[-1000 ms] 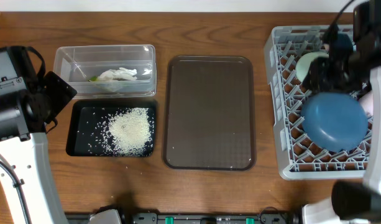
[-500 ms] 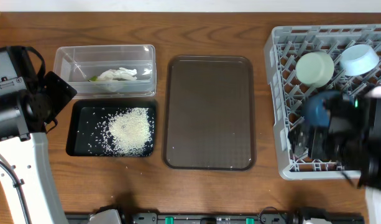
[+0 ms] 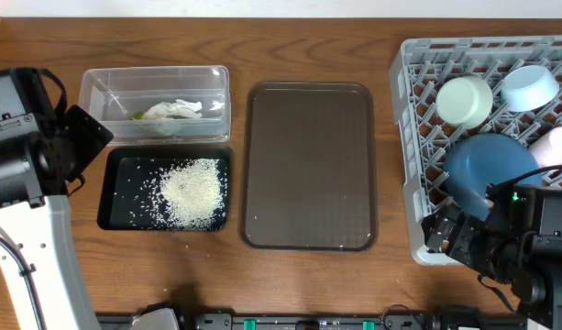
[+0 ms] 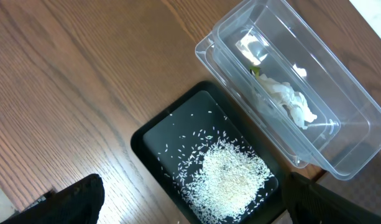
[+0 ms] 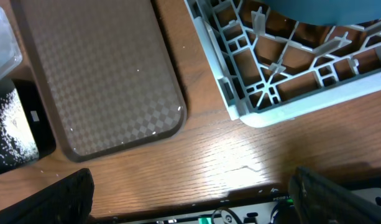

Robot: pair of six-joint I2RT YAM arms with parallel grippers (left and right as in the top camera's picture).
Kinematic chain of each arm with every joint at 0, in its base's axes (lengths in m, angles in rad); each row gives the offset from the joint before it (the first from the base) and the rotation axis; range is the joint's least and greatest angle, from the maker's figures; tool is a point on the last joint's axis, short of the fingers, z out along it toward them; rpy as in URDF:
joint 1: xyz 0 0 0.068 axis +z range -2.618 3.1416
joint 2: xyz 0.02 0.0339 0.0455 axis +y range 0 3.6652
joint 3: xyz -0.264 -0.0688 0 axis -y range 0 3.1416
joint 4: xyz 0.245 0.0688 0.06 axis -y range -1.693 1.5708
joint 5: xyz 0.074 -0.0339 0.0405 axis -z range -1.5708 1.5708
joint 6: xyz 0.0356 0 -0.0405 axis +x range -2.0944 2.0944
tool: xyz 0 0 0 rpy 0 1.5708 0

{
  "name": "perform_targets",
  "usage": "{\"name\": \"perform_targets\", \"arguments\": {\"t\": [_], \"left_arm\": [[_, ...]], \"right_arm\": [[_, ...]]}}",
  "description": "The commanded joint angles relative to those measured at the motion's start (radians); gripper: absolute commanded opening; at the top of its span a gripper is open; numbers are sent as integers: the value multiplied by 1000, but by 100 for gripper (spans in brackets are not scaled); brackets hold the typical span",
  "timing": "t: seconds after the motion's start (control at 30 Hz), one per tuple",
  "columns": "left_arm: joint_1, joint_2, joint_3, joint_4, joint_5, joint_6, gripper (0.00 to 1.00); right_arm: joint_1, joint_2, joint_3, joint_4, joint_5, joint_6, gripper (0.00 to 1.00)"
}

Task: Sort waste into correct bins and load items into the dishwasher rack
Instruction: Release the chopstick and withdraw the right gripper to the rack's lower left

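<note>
The grey dishwasher rack [image 3: 407, 137] at the right holds a dark blue bowl [image 3: 487, 170], a pale green bowl [image 3: 464, 99], a light blue bowl [image 3: 528, 87] and a pink cup [image 3: 556, 147]. My right gripper [image 5: 196, 202] is open and empty over the table's front edge, just in front of the rack's near corner [image 5: 265, 106]. At the left, a clear tub [image 3: 155, 82] contains a white tissue [image 3: 175, 111] and a green wrapper [image 3: 137, 116]. Rice [image 3: 193, 191] lies heaped in the black tray [image 3: 115, 197]. My left gripper [image 4: 193, 208] hangs open above that tray.
A brown serving tray [image 3: 310, 165] with nothing on it lies between the bins and the rack. The left arm's body [image 3: 24, 147] stands at the table's left edge. Bare wood runs along the front edge below the trays.
The right arm has pulled back from over the rack to the front right corner and its jaws have opened. The dark blue bowl now rests in the rack. The left arm is still.
</note>
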Motion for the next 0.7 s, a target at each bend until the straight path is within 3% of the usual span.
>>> {"name": "perform_targets", "arguments": {"t": [0.0, 0.47, 0.67], "left_arm": [[4, -3, 6, -3, -5, -1, 93], [4, -3, 6, -3, -5, -1, 93], [4, -3, 6, -3, -5, -1, 93]], "right_arm": [[13, -4, -6, -1, -4, 31, 99], [13, -13, -7, -83, 120, -27, 99], [14, -104, -68, 92, 100, -27, 99]]}}
